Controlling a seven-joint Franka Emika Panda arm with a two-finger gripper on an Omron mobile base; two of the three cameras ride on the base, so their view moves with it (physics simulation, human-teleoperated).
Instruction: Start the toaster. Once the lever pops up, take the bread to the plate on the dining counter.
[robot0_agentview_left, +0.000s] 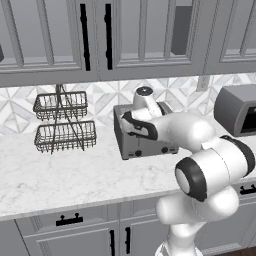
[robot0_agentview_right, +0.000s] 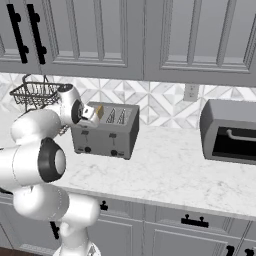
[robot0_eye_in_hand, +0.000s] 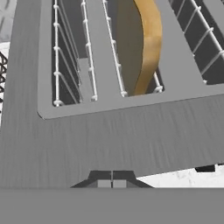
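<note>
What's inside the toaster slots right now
One slot of the toaster holds the bread, an orange-brown slice standing between the wire guides. The neighbouring slots show bare wire guides. The slice's lower part is hidden down in the slot.

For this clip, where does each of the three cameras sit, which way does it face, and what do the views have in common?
Left base view: behind the arm to its left, looking forward and down at the wall counter; the arm rises at lower right, hiding part of the toaster.
Right base view: behind to the right; the arm rises at lower left, with the gripper over the toaster's near end.
Hand view: on the hand, looking down at the toaster's slots and the bread; the shut gripper sits at the bottom.
Shared: all three show the toaster.
</note>
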